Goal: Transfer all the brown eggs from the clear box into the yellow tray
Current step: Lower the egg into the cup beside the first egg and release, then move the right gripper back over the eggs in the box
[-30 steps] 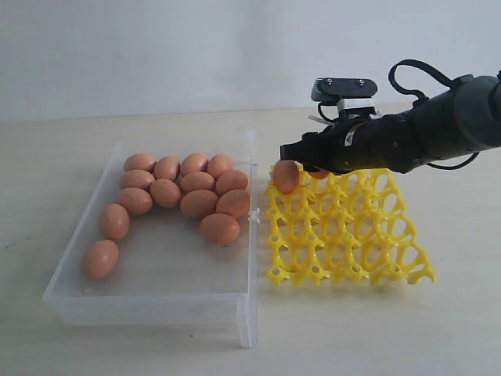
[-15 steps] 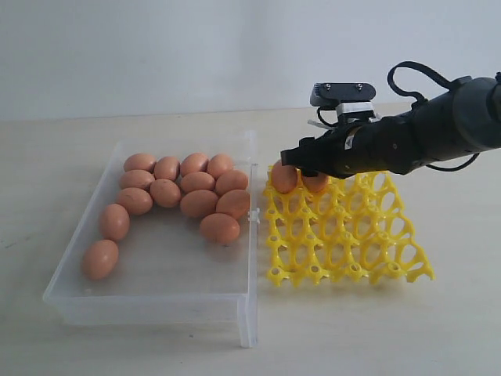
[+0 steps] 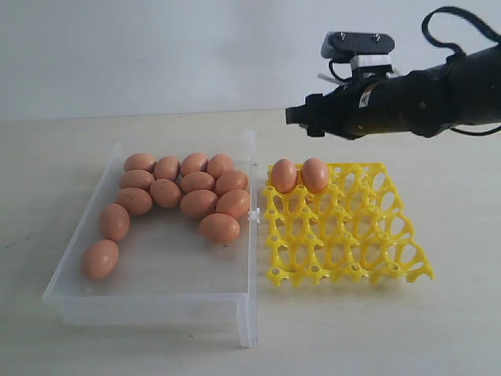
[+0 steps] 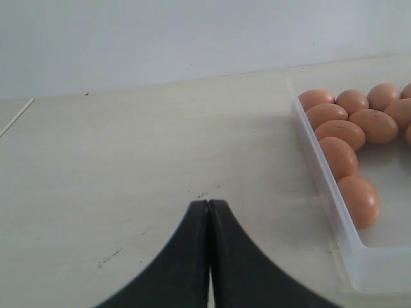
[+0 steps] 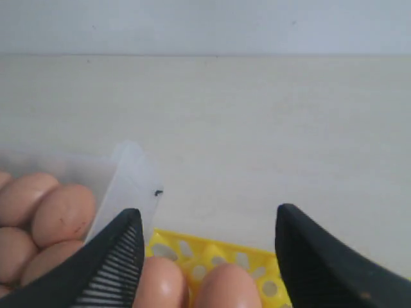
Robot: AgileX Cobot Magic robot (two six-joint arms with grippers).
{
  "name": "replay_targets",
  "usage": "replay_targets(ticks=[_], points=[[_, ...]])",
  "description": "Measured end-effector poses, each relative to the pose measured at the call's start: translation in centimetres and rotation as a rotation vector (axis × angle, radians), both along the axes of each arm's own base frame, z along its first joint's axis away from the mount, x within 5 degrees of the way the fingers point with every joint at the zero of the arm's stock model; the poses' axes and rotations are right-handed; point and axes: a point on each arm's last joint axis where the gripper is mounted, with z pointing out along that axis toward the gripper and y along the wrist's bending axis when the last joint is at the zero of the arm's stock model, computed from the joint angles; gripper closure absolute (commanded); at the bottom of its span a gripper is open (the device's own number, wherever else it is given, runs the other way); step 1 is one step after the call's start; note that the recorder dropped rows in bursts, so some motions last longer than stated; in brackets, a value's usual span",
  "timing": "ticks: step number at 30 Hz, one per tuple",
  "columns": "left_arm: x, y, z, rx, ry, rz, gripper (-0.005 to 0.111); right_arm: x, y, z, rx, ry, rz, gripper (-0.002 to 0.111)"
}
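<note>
My right gripper [image 3: 300, 117] hangs released over two eggs [image 3: 284, 175] in the far-left cups of the tray [image 3: 350, 239]; my left gripper [image 4: 209, 215] is clenched, empty.

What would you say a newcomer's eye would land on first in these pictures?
The bright yellow tray, right of the clear box, stands out, with two brown eggs upright in its far row. Above them hovers the right gripper, fingers partly open, while a cluster of brown eggs crowds the box's far end.
</note>
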Motion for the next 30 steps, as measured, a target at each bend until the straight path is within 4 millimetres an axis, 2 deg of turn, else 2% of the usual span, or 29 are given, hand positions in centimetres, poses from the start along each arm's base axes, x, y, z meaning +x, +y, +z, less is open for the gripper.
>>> replay_targets(ticks=[4,7,10,17,23,27,28,30], points=[[0.0,0.0,0.0,0.0,0.0,0.0,0.107,-1.4,0.7,2.7,-0.001,-0.023,0.032,0.05],[0.0,0.0,0.0,0.0,0.0,0.0,0.107,-2.5,1.9,3.5,-0.012,-0.002,0.07,0.05],[0.0,0.0,0.0,0.0,0.0,0.0,0.107,-4.0,3.8,3.5,-0.037,0.042,0.132,0.052],[0.0,0.0,0.0,0.0,0.0,0.0,0.107,-7.2,9.1,3.6,-0.142,0.124,0.35,0.075],[0.0,0.0,0.0,0.0,0.0,0.0,0.107,-6.8,13.1,3.6,-0.275,0.25,0.537,0.077],[0.0,0.0,0.0,0.0,0.0,0.0,0.107,-6.0,16.1,2.7,-0.357,0.328,0.666,0.077],[0.0,0.0,0.0,0.0,0.0,0.0,0.107,-5.8,16.7,1.9,-0.384,0.36,0.699,0.077],[0.0,0.0,0.0,0.0,0.0,0.0,0.107,-5.5,17.2,0.8,-0.443,0.374,0.744,0.063]])
